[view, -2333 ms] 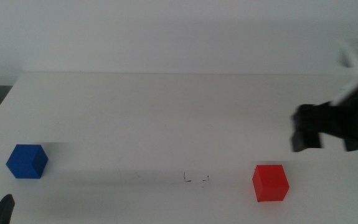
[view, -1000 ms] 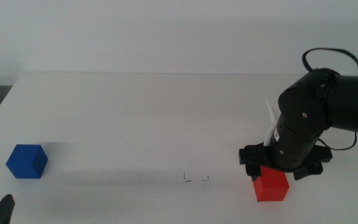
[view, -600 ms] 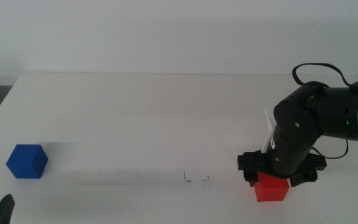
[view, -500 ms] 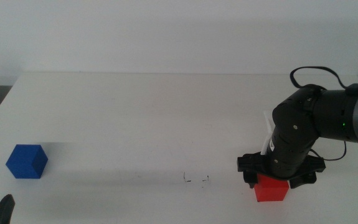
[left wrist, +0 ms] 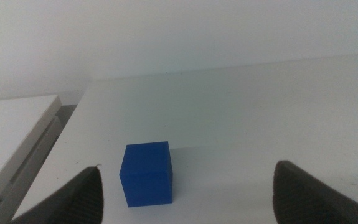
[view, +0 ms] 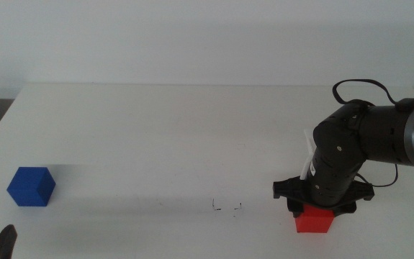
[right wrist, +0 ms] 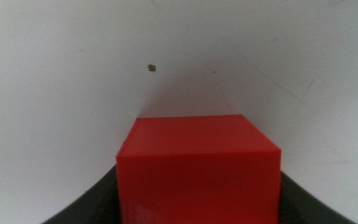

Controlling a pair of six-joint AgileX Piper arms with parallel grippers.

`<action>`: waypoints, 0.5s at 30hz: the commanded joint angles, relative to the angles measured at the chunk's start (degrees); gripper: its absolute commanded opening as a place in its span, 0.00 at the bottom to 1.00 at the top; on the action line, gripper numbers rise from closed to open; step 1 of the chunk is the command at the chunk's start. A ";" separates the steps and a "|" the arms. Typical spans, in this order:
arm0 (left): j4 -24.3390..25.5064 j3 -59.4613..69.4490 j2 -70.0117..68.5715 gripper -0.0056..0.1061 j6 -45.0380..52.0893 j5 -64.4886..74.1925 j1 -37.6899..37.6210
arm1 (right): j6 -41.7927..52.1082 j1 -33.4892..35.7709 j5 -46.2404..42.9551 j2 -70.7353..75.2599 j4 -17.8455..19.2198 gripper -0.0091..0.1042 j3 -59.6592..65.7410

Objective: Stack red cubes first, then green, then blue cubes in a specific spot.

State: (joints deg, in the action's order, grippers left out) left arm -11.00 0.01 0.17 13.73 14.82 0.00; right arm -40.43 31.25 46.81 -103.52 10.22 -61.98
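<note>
Right gripper sits low over the small bright red matte cube near the bench's front edge, toward the right side; the dark arm covers the cube's top and back, only the lower front faces show in the middle view. In the right wrist view the red cube fills the space between the two dark jaws, one jaw on each side of it, both right against its side faces. Jaws bracket the cube narrowly; they press it. Cube is down on the white tabletop.

Black pen corner marks framing the target patch lie near the front edge, about mid-width, left of the red cube and apart from it. Bare table between the marks and the cube.

Small deep blue matte cube rests near the left edge, toward the front, well apart from the marks. Left wrist view shows the blue cube ahead of the left gripper, jaws spread wide, nothing between them, cube not touched. Left gripper's tip shows only at the front left corner in the middle view.

Rest of the bench is open white surface: wide bare room across the middle and back. A pale ledge runs beside the left edge, with a dark gap along it.
</note>
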 commanded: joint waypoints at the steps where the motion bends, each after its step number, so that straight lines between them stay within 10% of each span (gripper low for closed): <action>1: -0.28 -0.01 -0.17 0.87 -0.16 -0.88 0.00 | -0.23 -0.48 0.07 0.19 0.21 0.32 0.34; 15: -0.16 -0.01 -0.17 0.87 -0.16 -0.88 0.00 | -1.91 4.38 17.43 0.45 1.30 0.32 -14.05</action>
State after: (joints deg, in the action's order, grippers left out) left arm -11.00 0.01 0.17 13.73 14.82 0.00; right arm -42.11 34.97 62.96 -103.52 10.87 -74.40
